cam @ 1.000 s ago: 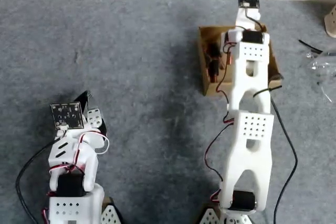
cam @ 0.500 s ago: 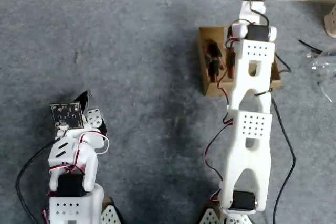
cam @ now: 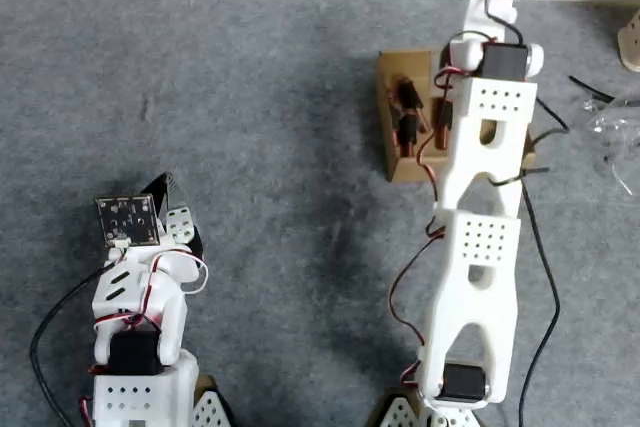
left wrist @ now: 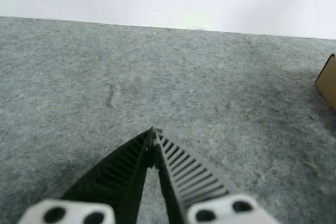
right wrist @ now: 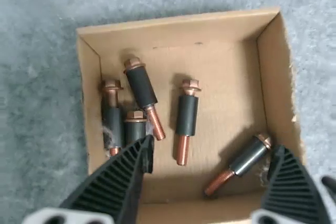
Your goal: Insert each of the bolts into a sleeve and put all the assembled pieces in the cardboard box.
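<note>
High view: the right arm is stretched out toward 1 o'clock, and its far end hangs over the cardboard box. The box sits on the grey mat at about 1 o'clock. On the box's 9 o'clock side, beside the arm, some of the assembled pieces can be seen, copper bolts in dark sleeves. The left arm is folded back at 7 o'clock, well apart from the box. The left gripper points toward 12 o'clock.

Left wrist view: the left gripper has its two ribbed fingers pressed together at the tips, with nothing between them. It hangs low over the mat, and one corner of the box shows far off.

Right wrist view: the right gripper hovers above the box, spread wide and holding nothing. Five assembled pieces lie flat on the box floor. Three are bunched near one wall, one lies alone in the middle, and one lies slanted close to a fingertip.

Five pieces are boxed and the gripper above them is empty, so I judge this to be the tail of a drop-off — the task is at or near its end. The next move should be a swing of the right arm above the box toward 3 o'clock.
</note>
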`<action>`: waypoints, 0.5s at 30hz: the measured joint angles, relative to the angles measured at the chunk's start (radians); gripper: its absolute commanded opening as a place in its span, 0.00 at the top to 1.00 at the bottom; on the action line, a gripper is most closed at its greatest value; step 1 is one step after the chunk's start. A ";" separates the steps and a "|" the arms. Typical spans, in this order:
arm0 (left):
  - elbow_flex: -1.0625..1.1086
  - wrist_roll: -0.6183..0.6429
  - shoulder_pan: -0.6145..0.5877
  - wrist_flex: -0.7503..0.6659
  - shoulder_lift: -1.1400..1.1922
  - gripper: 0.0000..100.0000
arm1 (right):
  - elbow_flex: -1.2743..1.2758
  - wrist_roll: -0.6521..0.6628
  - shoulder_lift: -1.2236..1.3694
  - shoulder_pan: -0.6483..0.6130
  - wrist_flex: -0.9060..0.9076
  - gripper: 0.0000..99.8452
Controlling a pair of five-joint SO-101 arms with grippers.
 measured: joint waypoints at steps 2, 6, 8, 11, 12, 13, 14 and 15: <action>0.000 0.000 0.000 0.000 0.000 0.99 | 0.000 0.000 -0.046 -0.005 0.003 0.69; 0.000 0.000 0.000 0.000 0.000 0.99 | 0.000 0.000 -0.164 -0.014 0.005 0.69; 0.000 0.000 0.000 0.000 0.000 0.99 | 0.000 0.000 -0.236 -0.011 0.008 0.69; 0.000 0.000 0.000 0.000 0.000 0.99 | -0.005 0.000 -0.342 -0.009 0.008 0.69; 0.000 0.000 0.000 0.000 0.000 0.99 | -0.008 0.000 -0.374 -0.009 0.008 0.69; 0.000 0.000 0.000 0.000 0.000 0.99 | -0.008 0.000 -0.407 -0.011 0.008 0.69; 0.000 0.000 0.000 0.000 0.000 0.99 | -0.009 0.000 -0.437 -0.012 0.008 0.69; 0.000 0.000 0.000 0.000 0.000 0.99 | -0.009 0.000 -0.470 -0.012 0.008 0.69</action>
